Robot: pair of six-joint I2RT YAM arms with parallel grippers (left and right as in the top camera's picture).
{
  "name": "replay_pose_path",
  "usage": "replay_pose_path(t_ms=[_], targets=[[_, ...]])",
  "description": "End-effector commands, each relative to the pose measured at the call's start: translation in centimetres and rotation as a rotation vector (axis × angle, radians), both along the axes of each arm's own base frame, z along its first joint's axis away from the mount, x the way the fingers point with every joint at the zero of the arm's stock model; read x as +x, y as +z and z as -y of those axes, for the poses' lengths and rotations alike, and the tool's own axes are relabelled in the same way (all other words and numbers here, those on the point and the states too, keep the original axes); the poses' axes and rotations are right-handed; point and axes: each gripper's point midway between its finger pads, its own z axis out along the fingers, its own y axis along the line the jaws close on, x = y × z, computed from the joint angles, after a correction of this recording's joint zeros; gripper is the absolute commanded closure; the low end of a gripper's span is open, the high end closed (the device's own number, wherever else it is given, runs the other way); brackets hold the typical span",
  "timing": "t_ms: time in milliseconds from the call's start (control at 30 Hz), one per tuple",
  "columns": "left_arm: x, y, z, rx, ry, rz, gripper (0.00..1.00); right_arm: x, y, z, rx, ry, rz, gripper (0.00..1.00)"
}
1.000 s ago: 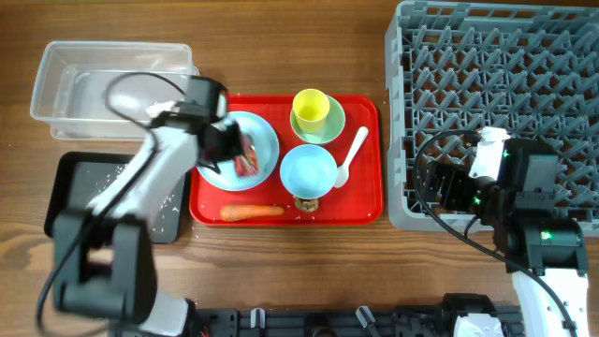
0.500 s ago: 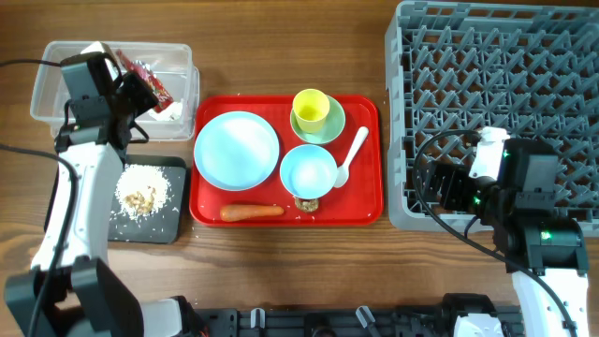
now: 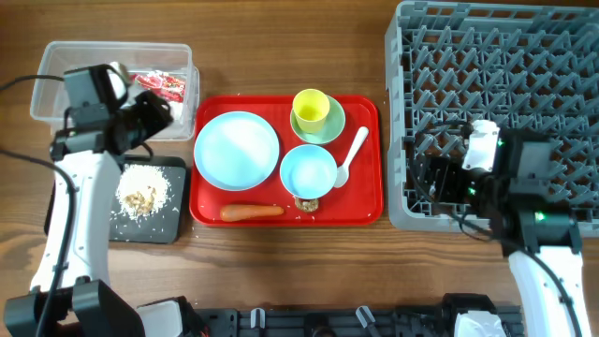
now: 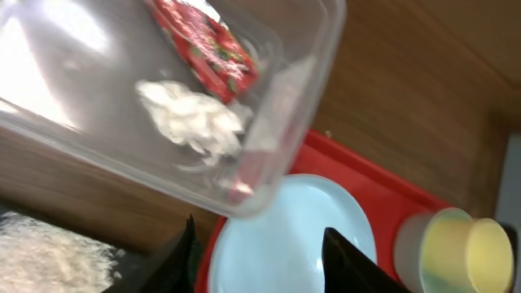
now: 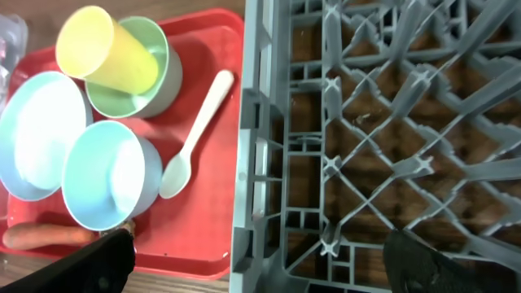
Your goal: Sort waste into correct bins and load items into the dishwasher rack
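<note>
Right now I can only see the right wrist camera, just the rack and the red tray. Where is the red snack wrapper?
Observer: The red snack wrapper lies inside the clear tub, next to the crumpled white tissue.
Operator: Is the other arm holding something?
Observer: No. The left gripper is open with nothing between its fingers, and it hovers by the tub's corner.
Operator: And where is the rice?
Observer: The white rice crumbs sit in a pile in the black tray, which is beside the tub, nearer the robot.
</note>
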Motion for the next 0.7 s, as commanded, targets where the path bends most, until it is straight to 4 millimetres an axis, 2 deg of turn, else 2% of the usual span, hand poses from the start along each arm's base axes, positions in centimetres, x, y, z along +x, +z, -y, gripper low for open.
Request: replay_pose_path(t_ms=[0, 100, 200, 300, 400, 500, 567, 667], targets=[[0.6, 1.3, 7.0, -0.03, -0.226, 0.065, 0.46, 0.5, 0.1, -0.6, 0.028, 0.014, -0.015, 0.0], [1.7, 2.1, 12.2, -0.026, -0.352, 0.147, 0.46, 0.5, 0.0, -0.6, 0.028, 0.015, -0.02, 0.0], [2.7, 2.2, 16.9, 0.004, -0.436, 0.197, 0.51, 0.4, -0.1, -0.6, 0.029, 0.014, -0.025, 0.0], [4.3, 1.7, 20.0, 0.064, -0.469, 0.184, 0.51, 0.3, -0.1, -0.6, 0.029, 0.014, -0.028, 0.0], [5.9, 0.1, 22.0, 0.101, -0.488, 0.125, 0.49, 0.3, -0.1, -0.6, 0.028, 0.014, -0.028, 0.0], [6.5, -3.1, 23.4, 0.11, -0.513, 0.055, 0.49, 0.3, -0.1, -0.6, 0.028, 0.014, -0.029, 0.0], [6.3, -5.0, 23.7, 0.116, -0.522, 0.012, 0.5, 0.3, -0.1, -0.5, 0.028, 0.014, -0.03, 0.0], [6.3, -6.4, 23.7, 0.12, -0.524, -0.015, 0.5, 0.3, -0.1, -0.5, 0.028, 0.014, -0.027, 0.0]])
